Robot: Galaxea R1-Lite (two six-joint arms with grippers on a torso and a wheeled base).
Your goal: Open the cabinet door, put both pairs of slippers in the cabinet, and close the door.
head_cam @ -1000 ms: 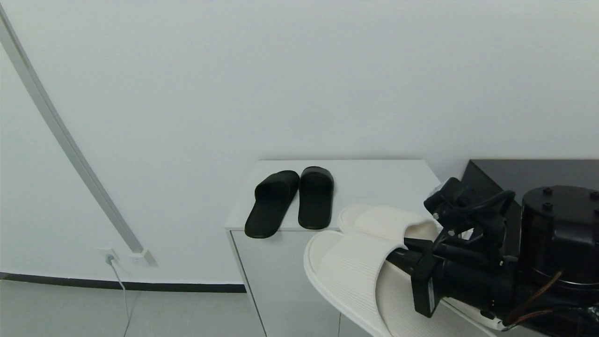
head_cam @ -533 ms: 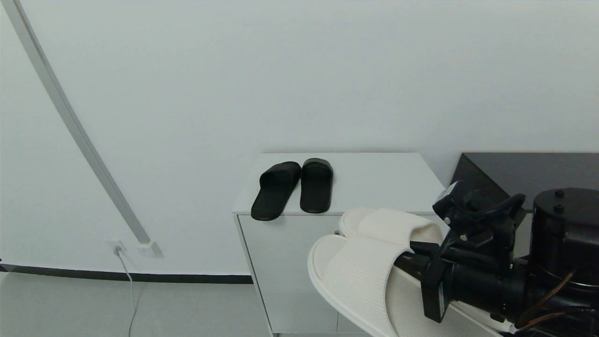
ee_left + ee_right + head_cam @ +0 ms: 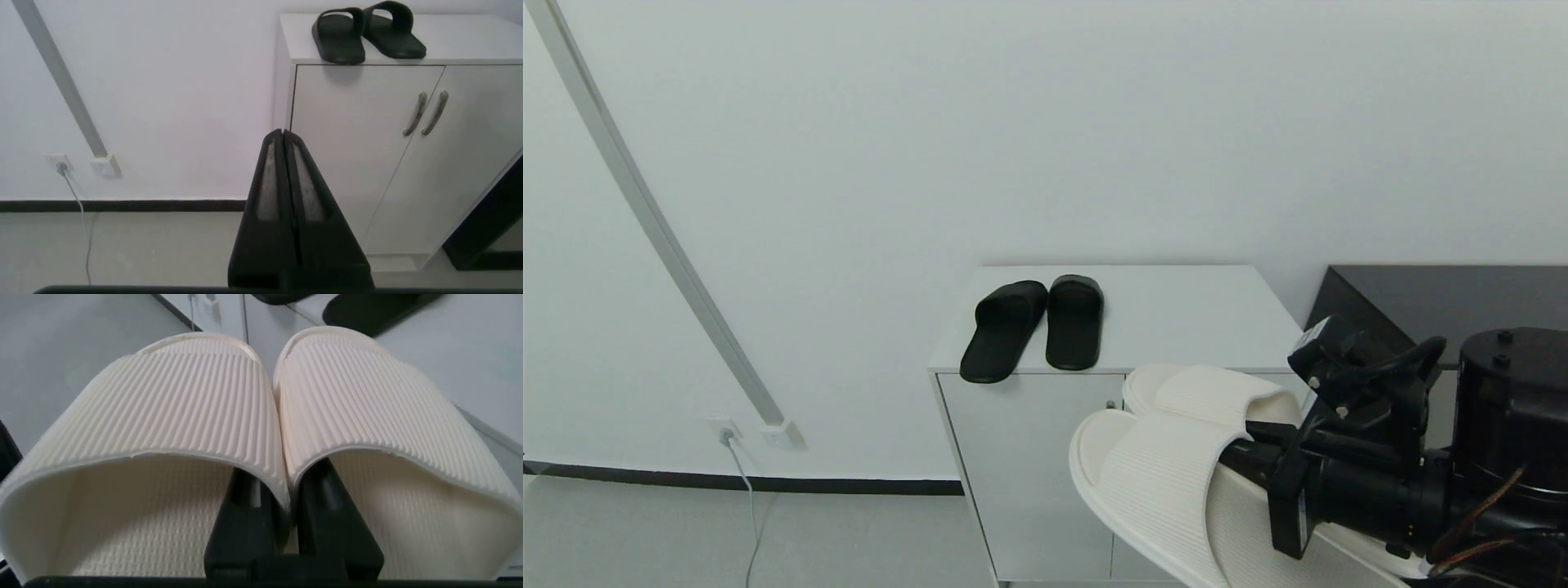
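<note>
while the cabinet (image 3: pixel 1021 465) stands with both doors shut, the black slippers (image 3: pixel 1033 331) lie side by side on its top, near the left front corner, heels at the front edge. the white slippers (image 3: pixel 1168 465) hang in the air in front of the cabinet's right door, pinched together by the right gripper (image 3: pixel 286 510), one finger inside each strap. the left gripper (image 3: pixel 283 175), fingers pressed together on nothing, hovers out in front of the cabinet, toward its left side.

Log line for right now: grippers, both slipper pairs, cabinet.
right gripper: shut on white slippers | left gripper: shut, empty | cabinet: doors closed | black slippers: on its top
</note>
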